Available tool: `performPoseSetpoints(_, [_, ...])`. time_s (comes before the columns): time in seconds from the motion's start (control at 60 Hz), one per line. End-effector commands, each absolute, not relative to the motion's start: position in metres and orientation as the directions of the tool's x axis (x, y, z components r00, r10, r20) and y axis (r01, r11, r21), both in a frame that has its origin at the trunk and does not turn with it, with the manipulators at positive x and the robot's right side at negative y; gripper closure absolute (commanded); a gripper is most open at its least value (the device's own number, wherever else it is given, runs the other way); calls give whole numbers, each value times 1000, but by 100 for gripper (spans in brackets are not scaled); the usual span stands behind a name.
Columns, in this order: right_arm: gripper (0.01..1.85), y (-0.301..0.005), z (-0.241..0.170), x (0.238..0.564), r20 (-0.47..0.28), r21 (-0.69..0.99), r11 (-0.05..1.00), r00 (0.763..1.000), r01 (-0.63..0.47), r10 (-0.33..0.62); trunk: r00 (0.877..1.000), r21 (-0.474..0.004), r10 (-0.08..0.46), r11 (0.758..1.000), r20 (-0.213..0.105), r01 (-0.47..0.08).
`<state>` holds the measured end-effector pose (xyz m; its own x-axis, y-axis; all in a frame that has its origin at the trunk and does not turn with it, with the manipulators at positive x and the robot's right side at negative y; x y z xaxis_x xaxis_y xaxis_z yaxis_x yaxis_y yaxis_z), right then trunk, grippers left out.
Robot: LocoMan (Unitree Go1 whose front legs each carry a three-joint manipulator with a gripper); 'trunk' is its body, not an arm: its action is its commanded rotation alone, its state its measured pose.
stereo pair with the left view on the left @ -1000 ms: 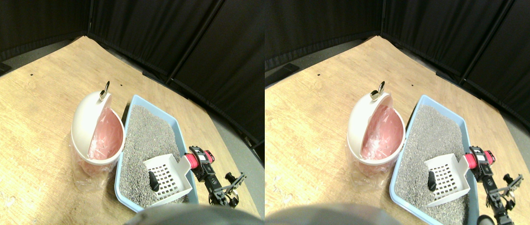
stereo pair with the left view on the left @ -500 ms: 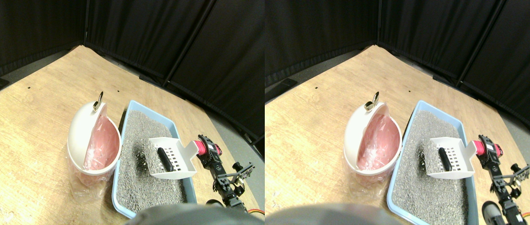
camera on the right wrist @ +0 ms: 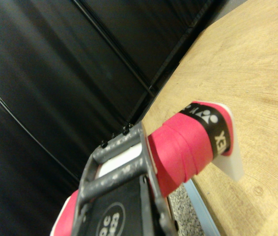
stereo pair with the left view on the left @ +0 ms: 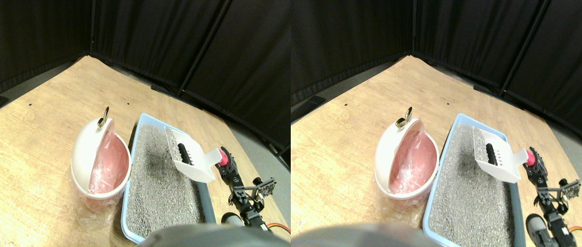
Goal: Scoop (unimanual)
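A white slotted scoop hangs tilted above the grey litter, over the far right part of the blue litter box. A dark lump lies inside the scoop. Its red-wrapped handle runs back into my right gripper, which is shut on it. In the wrist view the red handle passes beside the dark jaw frame, and the scoop's white back shows past it. A white bin with a pink liner stands open just left of the box.
A metal clip sticks up from the bin's far rim. Clear plastic bunches around the bin's base. The wooden floor is ringed by black curtains. The arm's links and cable stand right of the box.
The scoop has risen out of the litter with the dark lump in it, tipped up steeply and moved toward the box's far right end. The camera view has also shifted.
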<state>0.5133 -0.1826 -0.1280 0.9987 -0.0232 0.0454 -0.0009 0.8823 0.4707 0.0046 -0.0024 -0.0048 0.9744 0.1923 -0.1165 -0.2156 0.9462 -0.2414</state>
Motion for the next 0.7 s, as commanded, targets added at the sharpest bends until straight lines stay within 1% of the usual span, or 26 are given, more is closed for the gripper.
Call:
performPoseSetpoints(0.017, [180,-178,-117,517,115,555,830,993,-50,-17,976,-250,199,944,-91,-215])
performPoseSetpoints(0.1, [180,-177,-114,517,120,562,825,993,-53,-17,976,-250,199,944,-91,-215])
performPoseSetpoints(0.133, [180,-177,-112,517,120,570,820,992,-48,-25,976,-250,199,944,-85,-214])
performPoseSetpoints(0.183, [180,-177,-107,518,132,583,810,991,-69,-10,976,-251,199,944,-83,-214])
performPoseSetpoints(0.35, [180,-174,-97,521,127,562,824,992,-70,-2,977,-256,198,943,-83,-213])
performPoseSetpoints(0.567, [180,-170,-100,523,127,581,811,992,-77,3,976,-260,200,941,-87,-216])
performPoseSetpoints(0.7, [180,-167,-104,523,107,620,783,994,-50,-22,975,-260,203,940,-89,-219])
